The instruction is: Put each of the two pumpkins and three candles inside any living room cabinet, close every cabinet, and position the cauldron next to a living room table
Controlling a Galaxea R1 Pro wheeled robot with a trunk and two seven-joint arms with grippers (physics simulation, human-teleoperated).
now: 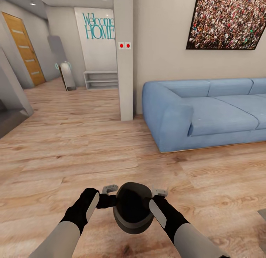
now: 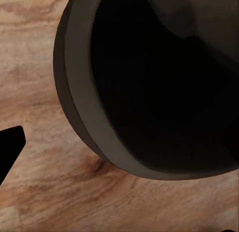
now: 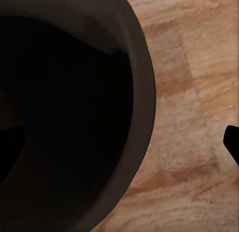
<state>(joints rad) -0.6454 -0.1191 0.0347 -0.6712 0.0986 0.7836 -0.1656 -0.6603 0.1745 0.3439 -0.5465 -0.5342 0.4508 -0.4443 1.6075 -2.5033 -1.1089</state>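
Observation:
The cauldron, a small round black pot with a wide mouth, hangs low in front of me above the wooden floor, its mouth tipped toward my head camera. My left gripper holds its left rim and my right gripper holds its right rim, one on each side. In the left wrist view the cauldron's rim curves close by, with one black fingertip outside it. In the right wrist view the cauldron's rim is just as close, with a fingertip outside it. Pumpkins, candles, cabinet and table are out of view.
A long blue sofa stands ahead on the right against the wall. A white pillar rises straight ahead, with a hallway to its left holding a low white shelf and an orange door. Open wooden floor lies between.

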